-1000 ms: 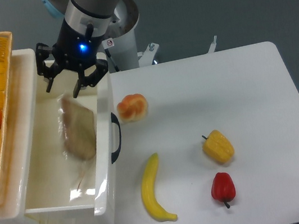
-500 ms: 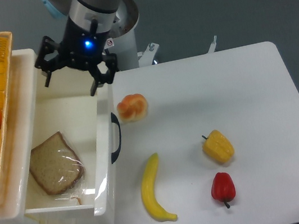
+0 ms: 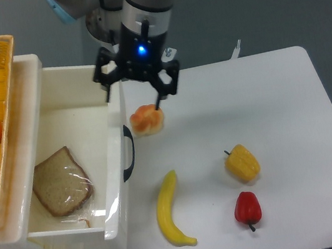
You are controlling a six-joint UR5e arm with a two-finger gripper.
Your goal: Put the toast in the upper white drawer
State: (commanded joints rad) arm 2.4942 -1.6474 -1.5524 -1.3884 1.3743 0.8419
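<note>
Fingers (image 3: 106, 78) of mine are spread wide and hold nothing, above the front wall of the upper white drawer (image 3: 118, 170). Inside this drawer the toast (image 3: 62, 189) lies flat; I should withdraw without touching the wall.

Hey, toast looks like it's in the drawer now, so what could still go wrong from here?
The open claw hangs above the drawer front wall; a downward move might knock that wall. One finger is well above the bun, but it could nudge or roll it if lowered. The toast lies flat inside, but the drawer is open, so closing it might shift the slice.
</note>
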